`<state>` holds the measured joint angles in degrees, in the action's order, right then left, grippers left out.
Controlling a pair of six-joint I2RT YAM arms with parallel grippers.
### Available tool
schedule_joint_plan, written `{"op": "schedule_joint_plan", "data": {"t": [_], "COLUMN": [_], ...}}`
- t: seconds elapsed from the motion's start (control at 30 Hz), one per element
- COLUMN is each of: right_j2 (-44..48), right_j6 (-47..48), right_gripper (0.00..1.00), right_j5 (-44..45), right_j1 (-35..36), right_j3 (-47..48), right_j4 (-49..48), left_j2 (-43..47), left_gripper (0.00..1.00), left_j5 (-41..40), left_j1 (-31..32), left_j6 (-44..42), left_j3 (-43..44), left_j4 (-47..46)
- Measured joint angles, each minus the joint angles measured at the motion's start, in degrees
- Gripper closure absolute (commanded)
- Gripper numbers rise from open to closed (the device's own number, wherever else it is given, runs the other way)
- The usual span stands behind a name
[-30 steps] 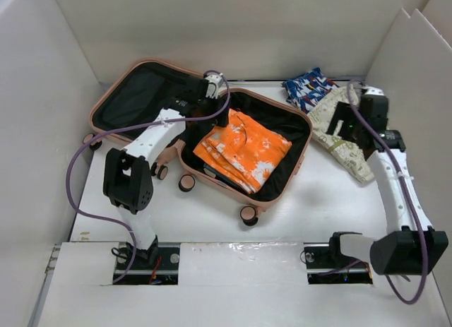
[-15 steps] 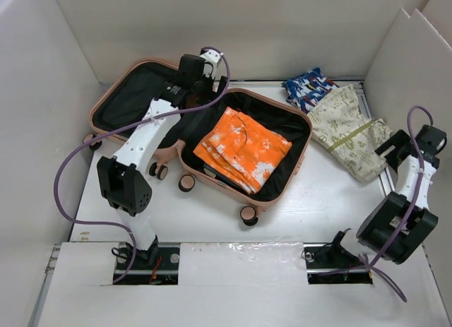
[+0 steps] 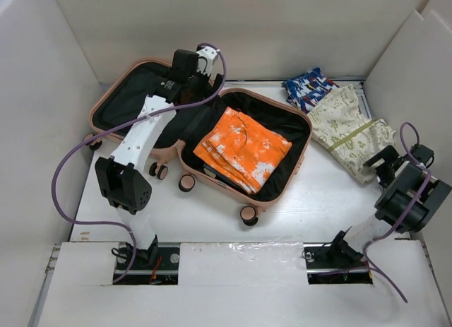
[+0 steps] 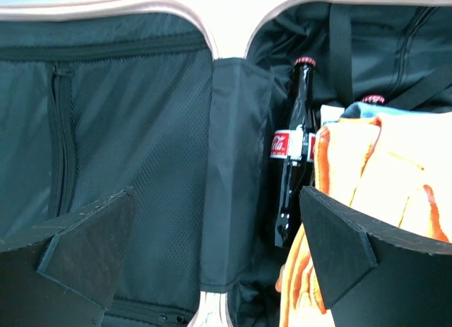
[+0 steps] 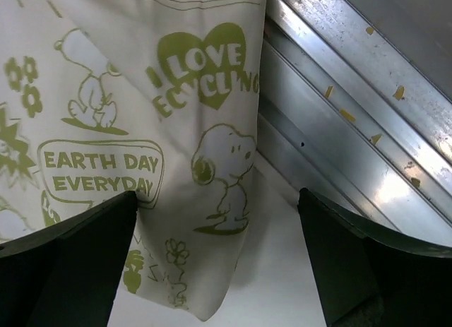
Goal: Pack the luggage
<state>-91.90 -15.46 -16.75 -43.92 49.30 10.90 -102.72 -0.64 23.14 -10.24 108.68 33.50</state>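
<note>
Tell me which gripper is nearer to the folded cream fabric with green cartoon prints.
Right. The right gripper is down, open, at the near-right edge of that fabric; the left gripper is far off, over the open salmon-pink hard-shell suitcase.

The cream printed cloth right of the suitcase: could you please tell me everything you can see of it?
The cream fabric cloth with olive-green cartoon print lies rumpled on the white table, right of the open salmon-pink hard-shell suitcase, apart from it. Its far corner abuts a blue patterned cloth. A yellow-green band crosses it. Close up: cartoon dogs, flowers, a heart reading I LOVE RECYCLING, and EARTH DAY EVERYDAY. One edge lies beside a metal rail. The open right tool is down at table level, the cloth's edge between its fingers.
</note>
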Motion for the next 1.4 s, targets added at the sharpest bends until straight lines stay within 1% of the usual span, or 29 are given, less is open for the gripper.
{"op": "schedule_joint_plan", "data": {"t": [0.03, 0.13, 0.2, 0.33, 0.37, 0.47, 0.5, 0.53, 0.57, 0.67, 0.77, 0.9, 1.13, 1.2, 1.4], "right_j2": [-0.96, -3.54, -4.98, -8.9, -9.49, -10.29, -10.38, -10.51, -10.58, -10.71, -10.08, -5.53, 7.43, 8.85, 9.03], "right_j6": [-0.2, -0.5, -0.92, -2.36, -2.78, -3.56, -3.96, -4.39, -5.42, -7.48, -8.41, -9.53, -13.46, -14.99, -19.61], "right_gripper": [0.02, 0.01, 0.06, 0.27, 0.4, 0.68, 0.87, 0.96, 1.0, 1.0, 1.0, 1.0, 1.0, 1.0, 1.0], "right_j5": [-0.26, 0.0, 0.52, 1.66, 1.77, 2.36, 2.49, 2.51, 1.25, -2.84, -4.72, -6.45, -6.56, -6.29, -4.0], "right_j1": [0.2, 1.31, 2.34, 4.68, 4.79, 4.59, 4.57, 4.57, 4.55, 6.1, 7.15, 7.96, 12.31, 13.25, 15.3], "right_j3": [-0.37, -0.24, 0.79, 4.44, 4.81, 5.01, 5.2, 5.31, 5.49, 5.4, 5.29, 5.03, 5.25, 6.08, 11.82], "right_j4": [-0.55, -3.04, -3.96, -5.53, -6.01, -8.28, -9.01, -10.03, -10.58, -10.67, -10.62, -9.03, -6.86, -6.03, -2.27], "left_j2": [-0.24, -0.55, -0.63, -0.63, -0.63, -0.63, -0.63, -0.63, -0.63, -0.63, -0.63, -0.5, 1.16, 1.6, 2.29], "left_gripper": [0.04, 0.04, 0.04, 0.03, 0.03, 0.03, 0.03, 0.03, 0.03, 0.03, 0.03, 0.02, 0.02, 0.02, 0.02], "left_j5": [0.17, 0.46, 0.61, 0.55, 0.42, 0.07, -0.09, -0.17, -0.37, -1.01, -1.49, -1.99, -2.45, -2.47, -2.45], "left_j1": [0.0, 0.02, 0.02, 0.02, 0.02, 0.02, 0.02, 0.02, 0.02, 0.02, 0.02, 0.02, 0.02, 0.02, 0.02], "left_j6": [0.0, 0.11, 0.17, 0.2, 0.17, 0.11, 0.07, 0.02, 0.02, 0.0, 0.0, -0.02, 0.13, 0.24, 0.66], "left_j3": [0.63, 1.7, 1.95, 1.99, 2.03, 2.08, 2.08, 2.08, 2.08, 2.08, 2.08, 1.92, -0.04, -0.46, -1.07], "left_j4": [0.09, 0.17, 0.28, 0.33, 0.42, 0.37, 0.35, 0.26, 0.17, -0.22, -0.35, -0.87, -1.57, -1.7, -2.67]}}
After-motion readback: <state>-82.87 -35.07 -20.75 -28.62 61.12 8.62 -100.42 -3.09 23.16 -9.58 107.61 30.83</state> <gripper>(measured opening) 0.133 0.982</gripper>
